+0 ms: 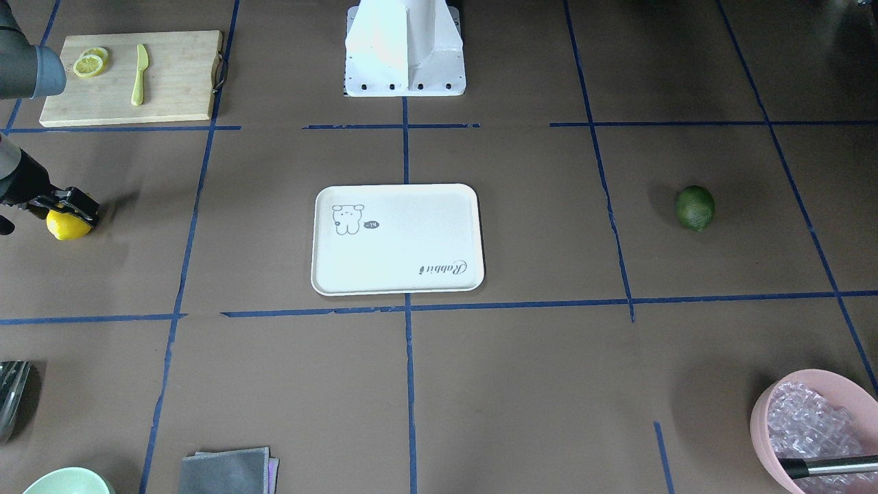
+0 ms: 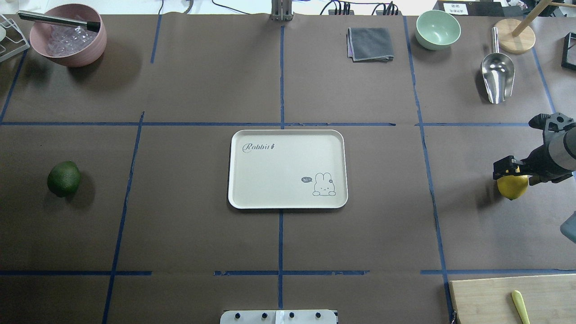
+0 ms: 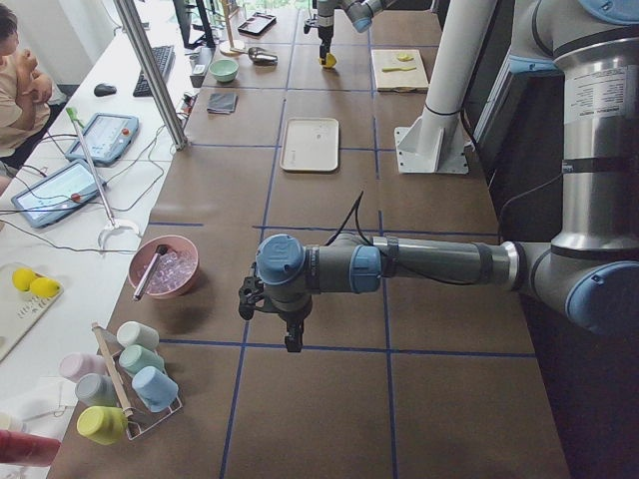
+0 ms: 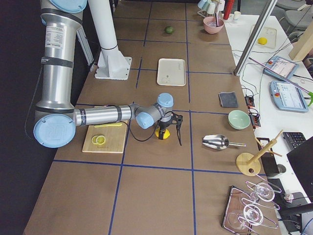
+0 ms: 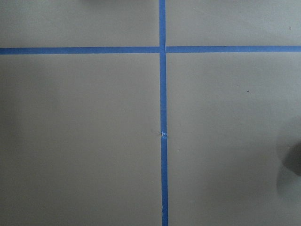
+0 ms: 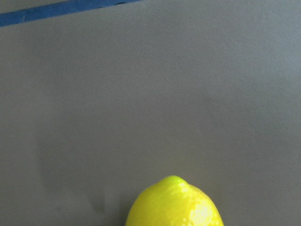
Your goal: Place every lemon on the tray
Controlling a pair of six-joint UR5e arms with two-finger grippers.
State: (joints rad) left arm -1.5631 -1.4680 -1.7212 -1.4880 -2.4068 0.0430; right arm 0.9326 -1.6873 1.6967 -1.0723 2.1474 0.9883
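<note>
Brown paper ruled into squares by blue tape (image 2: 281,81) covers the table (image 2: 202,234). Judged from this layout, the task is barely begun: neither fruit lies on the tray, so both transfers remain.

Reading left to right in the overhead view:

- **Left gripper** (image 3: 270,324): hangs above bare paper towards the table's left end. It shows only in the left side view, so whether its jaws are apart or together cannot be told. Its wrist camera shows nothing but paper and a tape crossing.
- **Green lemon** (image 2: 64,178): dark, dimpled and oval. It rests alone, well apart from the tray and from either gripper.
- **Tray** (image 2: 279,171): cream-white with rounded corners and a raised rim, set at the centre and carrying nothing. It bears a rabbit drawing and the script "Rabbit".
- **Yellow lemon** (image 2: 513,188): bright and glossy, with a pointed tip. It sits on the paper near the right edge, well apart from the tray.
- **Right gripper** (image 2: 510,171): poised directly over the yellow lemon. In the right side view its fingers stand apart about the fruit and have not yet clamped it.
</note>
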